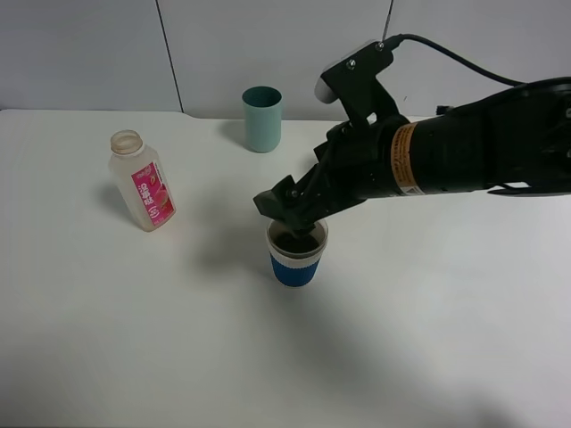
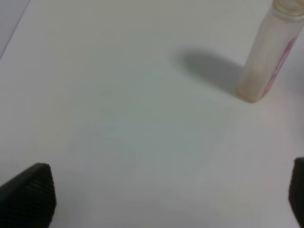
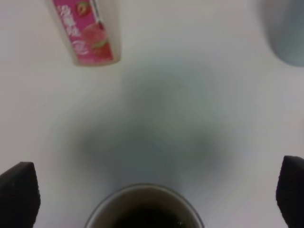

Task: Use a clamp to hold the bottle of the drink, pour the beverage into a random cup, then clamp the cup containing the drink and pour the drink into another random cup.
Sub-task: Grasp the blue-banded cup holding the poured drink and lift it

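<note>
Overhead cam: the blue paper cup [image 1: 297,257], with dark drink in it, sits mid-table [image 1: 428,348], and the right gripper [image 1: 290,217] hangs right over its rim. The bottle [image 1: 141,181], cap off, stands around 10 o'clock from that cup, and the teal cup [image 1: 262,119] is near 12.

Left wrist cam: the left gripper [image 2: 166,197] is spread wide with nothing in it, and the bottle stands up ahead.

Right wrist cam: the fingers [image 3: 19,192] sit wide apart either side of the cup, not touching it. The paper walls look soft and it's loaded, so I'd pinch gently mid-wall, below the rim. The pink label [image 3: 85,33] has fruit art, but the writing's too blurry to read.
</note>
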{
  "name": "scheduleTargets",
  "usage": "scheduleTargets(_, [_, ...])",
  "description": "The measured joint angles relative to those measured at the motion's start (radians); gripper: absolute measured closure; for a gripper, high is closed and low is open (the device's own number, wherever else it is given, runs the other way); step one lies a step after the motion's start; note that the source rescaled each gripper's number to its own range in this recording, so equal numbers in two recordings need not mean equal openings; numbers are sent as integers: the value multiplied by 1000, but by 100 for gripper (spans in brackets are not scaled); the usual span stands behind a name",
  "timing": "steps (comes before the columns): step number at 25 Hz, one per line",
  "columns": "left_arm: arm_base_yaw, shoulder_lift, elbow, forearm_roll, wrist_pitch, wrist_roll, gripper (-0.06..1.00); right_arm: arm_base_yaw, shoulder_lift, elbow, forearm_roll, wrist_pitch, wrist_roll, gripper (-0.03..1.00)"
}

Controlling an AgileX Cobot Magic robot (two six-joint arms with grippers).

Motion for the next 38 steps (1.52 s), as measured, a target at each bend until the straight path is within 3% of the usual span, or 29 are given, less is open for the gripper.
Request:
scheduleTargets(4, [0,0,0,0,0,0,-6,0,1,0,35,-15,-64,-3])
scheduleTargets(7, [0,0,0,0,0,0,-6,0,8,0,166,-18,-207,-3])
scheduleTargets(9, [0,0,0,0,0,0,-6,0,12,0,314,-25,-347,-3])
scheduleTargets(15, [0,0,0,0,0,0,-6,1,13,0,935,-2,-888,-3])
scheduleTargets(18, [0,0,0,0,0,0,-6,1,13,0,1199,23,-1182,-3])
scheduleTargets(22, [0,0,0,0,0,0,-6,24,13,0,1447,59,-1453,-3])
scheduleTargets(27, [0,0,0,0,0,0,-6,88,13,0,1573,73,-1567,-2])
scheduleTargets(38, [0,0,0,0,0,0,-6,128,13,0,1687,175,-1568,-2])
